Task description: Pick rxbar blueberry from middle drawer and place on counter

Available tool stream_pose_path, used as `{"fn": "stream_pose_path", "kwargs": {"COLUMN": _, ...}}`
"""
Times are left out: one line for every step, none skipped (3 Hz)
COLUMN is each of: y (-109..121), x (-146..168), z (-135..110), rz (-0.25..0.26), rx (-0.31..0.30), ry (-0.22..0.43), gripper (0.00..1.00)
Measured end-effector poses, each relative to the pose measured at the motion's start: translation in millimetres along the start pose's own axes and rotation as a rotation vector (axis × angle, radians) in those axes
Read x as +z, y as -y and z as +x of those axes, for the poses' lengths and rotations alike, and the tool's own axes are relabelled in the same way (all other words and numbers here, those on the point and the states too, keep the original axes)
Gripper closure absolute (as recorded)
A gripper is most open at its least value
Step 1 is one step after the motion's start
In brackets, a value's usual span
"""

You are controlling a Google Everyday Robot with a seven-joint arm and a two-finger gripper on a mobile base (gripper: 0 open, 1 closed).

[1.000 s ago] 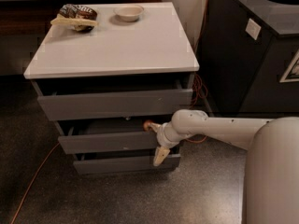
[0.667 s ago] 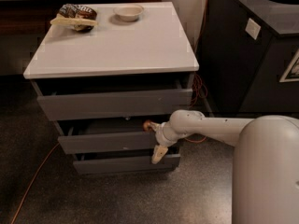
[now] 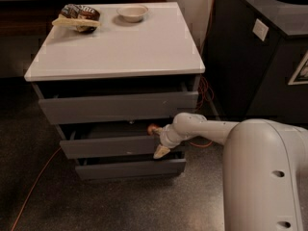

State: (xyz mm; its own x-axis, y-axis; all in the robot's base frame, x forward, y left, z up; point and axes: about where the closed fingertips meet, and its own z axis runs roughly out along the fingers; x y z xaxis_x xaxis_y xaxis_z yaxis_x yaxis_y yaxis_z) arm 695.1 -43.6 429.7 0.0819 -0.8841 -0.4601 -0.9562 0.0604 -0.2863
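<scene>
Counter [image 3: 120,47]: pale slab atop grey drawer cabinet [image 3: 120,107], cabinet on dark speckled floor [image 3: 120,201]. On counter, back-left corner: brown/white snack bag [image 3: 77,17]. Small white bowl [image 3: 132,12] to its right, apart, near back edge. Gripper [image 3: 157,140] sits lower, at right end of middle drawer [image 3: 110,146] front.

Gripper [image 3: 157,139] at right end of middle drawer [image 3: 110,147] front, fingers spread: smooth cream plastic look, matt. Drawer front beside it: smooth grey, matt, painted look. Arm shell [image 3: 260,167] behind gripper: white plastic, smooth, faint sheen. Counter [image 3: 120,47] above gripper: pale smooth slab, satin. Snack bag [image 3: 77,17] far up-left of gripper: glossy crinkled wrapper. Floor [image 3: 48,201] below gripper: dark, speckled, grainy.
</scene>
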Motion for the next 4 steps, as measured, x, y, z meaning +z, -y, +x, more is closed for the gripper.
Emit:
{"fn": "stream_pose_path", "kwargs": {"y": 3.8, "x": 5.5, "z": 3.4, "rz": -0.008, "rx": 0.018, "ry": 0.010, "gripper": 0.49}}
{"fn": "stream_pose_path", "kwargs": {"y": -4.7, "x": -0.6, "z": 1.7, "rz": -0.021, "rx": 0.025, "ry": 0.020, "gripper": 0.79}}
{"fn": "stream_pose_path", "kwargs": {"y": -21.8, "x": -5.1, "z": -3.0, "rz": -0.039, "rx": 0.027, "ry": 0.029, "gripper": 1.00}}
{"fn": "stream_pose_path", "kwargs": {"y": -45.4, "x": -7.6, "z": -13.0, "rz": -0.044, "rx": 0.049, "ry": 0.056, "gripper": 1.00}}
